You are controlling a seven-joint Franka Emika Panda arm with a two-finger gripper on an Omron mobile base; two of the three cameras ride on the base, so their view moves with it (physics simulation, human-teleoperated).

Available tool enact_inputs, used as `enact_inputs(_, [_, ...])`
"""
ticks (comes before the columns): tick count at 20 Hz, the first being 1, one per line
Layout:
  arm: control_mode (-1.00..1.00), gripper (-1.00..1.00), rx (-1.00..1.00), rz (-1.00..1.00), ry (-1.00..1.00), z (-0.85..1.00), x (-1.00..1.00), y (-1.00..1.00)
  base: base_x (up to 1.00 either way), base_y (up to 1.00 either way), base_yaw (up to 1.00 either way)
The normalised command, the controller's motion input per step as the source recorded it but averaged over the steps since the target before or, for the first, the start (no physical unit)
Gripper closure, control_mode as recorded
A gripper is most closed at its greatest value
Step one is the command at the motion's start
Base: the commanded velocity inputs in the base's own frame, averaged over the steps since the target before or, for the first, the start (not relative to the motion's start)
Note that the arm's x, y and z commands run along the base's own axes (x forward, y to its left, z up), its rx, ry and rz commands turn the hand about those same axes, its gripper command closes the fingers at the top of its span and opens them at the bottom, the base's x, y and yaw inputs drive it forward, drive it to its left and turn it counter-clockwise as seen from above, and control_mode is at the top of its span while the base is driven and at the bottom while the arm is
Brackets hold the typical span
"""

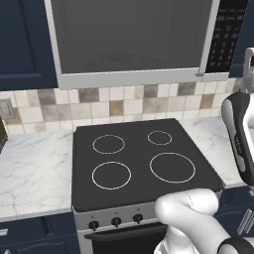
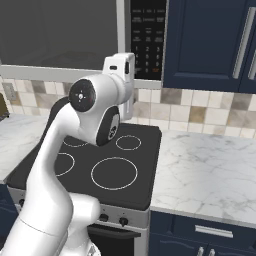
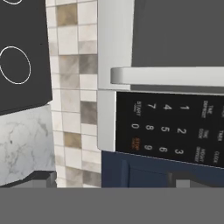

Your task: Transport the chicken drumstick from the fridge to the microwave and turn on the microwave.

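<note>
Glossy white arm (image 2: 55, 150), dark joints

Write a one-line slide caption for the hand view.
Rolled sideways, the hand camera faces the microwave with its door shut, its handle and black button panel, beside tiled wall and stovetop.

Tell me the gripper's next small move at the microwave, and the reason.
Probably ease the gripper forward toward the button panel, aiming at the START key. The microwave door looks closed, the hand camera sees the keypad off to one side, and the fingertips appear not yet touching it.
</note>
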Motion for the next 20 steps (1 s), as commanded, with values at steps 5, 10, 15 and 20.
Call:
enact_inputs(5, [-1.0,-1.0,0.03,0.0,0.0,0.0,0.04,-0.04,0.0,0.0,0.0])
enact_inputs(10, [-1.0,-1.0,0.01,0.0,0.0,0.0,0.13,0.0,0.0,0.0,0.0])
enact_inputs(15, [-1.0,-1.0,0.0,0.0,0.0,-0.01,0.14,0.0,0.0,0.0,0.0])
enact_inputs(20, [-1.0,-1.0,0.0,0.0,0.0,-0.05,0.05,0.0,0.0,0.0,0.0])
